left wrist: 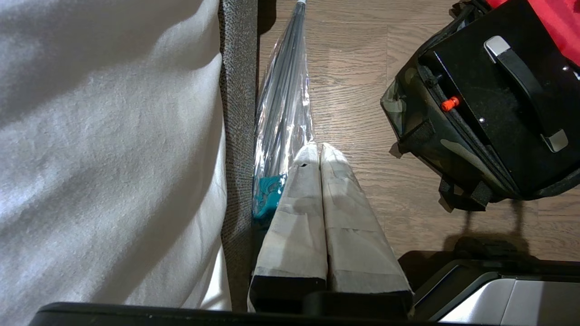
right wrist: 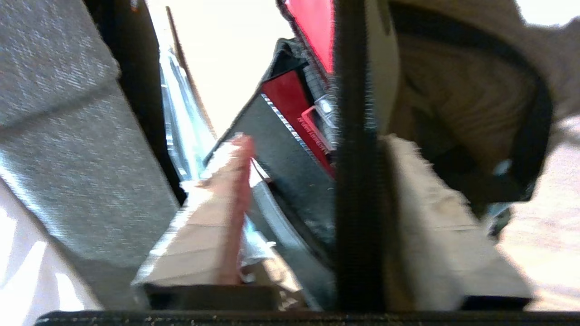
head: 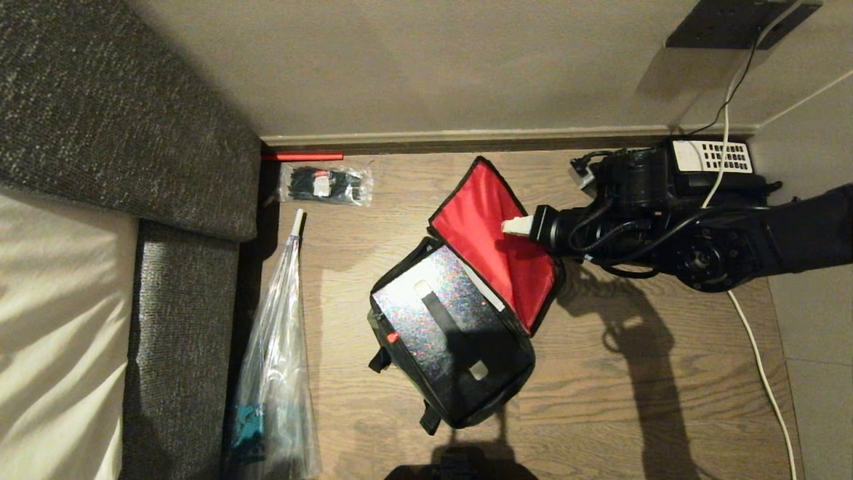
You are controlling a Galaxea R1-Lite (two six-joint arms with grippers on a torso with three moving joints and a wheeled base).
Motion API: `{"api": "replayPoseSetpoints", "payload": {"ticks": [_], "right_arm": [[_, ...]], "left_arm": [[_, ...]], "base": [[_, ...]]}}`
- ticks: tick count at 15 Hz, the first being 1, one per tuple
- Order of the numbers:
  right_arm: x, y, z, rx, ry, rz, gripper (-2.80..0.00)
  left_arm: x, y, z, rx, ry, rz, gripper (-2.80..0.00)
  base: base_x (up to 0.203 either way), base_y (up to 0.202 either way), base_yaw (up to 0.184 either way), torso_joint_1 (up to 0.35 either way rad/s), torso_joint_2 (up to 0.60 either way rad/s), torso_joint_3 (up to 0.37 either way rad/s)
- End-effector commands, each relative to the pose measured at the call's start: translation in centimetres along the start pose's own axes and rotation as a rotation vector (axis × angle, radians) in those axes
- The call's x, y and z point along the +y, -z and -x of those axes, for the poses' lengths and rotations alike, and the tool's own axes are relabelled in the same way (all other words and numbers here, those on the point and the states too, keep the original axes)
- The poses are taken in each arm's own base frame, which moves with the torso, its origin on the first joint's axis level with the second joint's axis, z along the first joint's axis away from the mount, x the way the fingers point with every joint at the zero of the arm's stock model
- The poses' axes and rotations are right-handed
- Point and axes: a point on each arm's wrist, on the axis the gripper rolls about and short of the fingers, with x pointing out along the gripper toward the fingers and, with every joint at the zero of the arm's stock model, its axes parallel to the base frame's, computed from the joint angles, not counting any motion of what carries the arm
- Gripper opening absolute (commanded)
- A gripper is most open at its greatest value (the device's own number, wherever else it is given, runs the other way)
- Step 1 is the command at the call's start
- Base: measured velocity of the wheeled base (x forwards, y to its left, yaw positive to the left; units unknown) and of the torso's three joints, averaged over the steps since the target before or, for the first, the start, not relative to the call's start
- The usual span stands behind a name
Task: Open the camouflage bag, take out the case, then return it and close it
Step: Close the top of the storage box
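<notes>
One camouflage bag (head: 460, 393) sits on the wooden floor (head: 633, 400) with its red-lined lid (head: 490, 227) thrown back toward the wall. Inside the bag lies the case (head: 443, 320), black handle up and a small red latch (head: 392, 337) at its edge nearest the clear plastic bag (head: 276, 373). At the lid, the right gripper (head: 516, 227) straddles the zipper edge, one finger on either side, jaws partly apart. Beside the bag, next to the sofa (left wrist: 238, 113), the left gripper (left wrist: 321, 154) hangs with its fingers pressed together
</notes>
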Motion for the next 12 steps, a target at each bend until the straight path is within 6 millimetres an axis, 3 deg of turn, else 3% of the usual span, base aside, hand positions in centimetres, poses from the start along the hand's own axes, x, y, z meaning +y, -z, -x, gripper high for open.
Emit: {"api": "replayPoseSetpoints", "payload": {"ticks": [1, 6, 12], "right_arm": [[-0.2, 0.4, 0.1, -0.004, -0.002, 0.013, -2.80], [-0.6, 2.3, 2.5, 0.025, 0.016, 0.183, -2.80], [-0.4, 4.9, 9.0, -0.004, 0.000, 0.435, -2.80]], "left_arm": [[0.0, 0.0, 0.0, -0.001, -0.001, 0.001, -2.80], [0.0, 0.0, 0.0, -0.001, 0.000, 0.001, -2.80], [0.0, 0.0, 0.0, -0.001, 0.000, 0.001, -2.80]], "base": [[0.000, 0.000, 0.000, 0.000, 0.00, 0.000], [0.000, 0.000, 0.000, 0.000, 0.00, 0.000], [0.000, 0.000, 0.000, 0.000, 0.00, 0.000]]}}
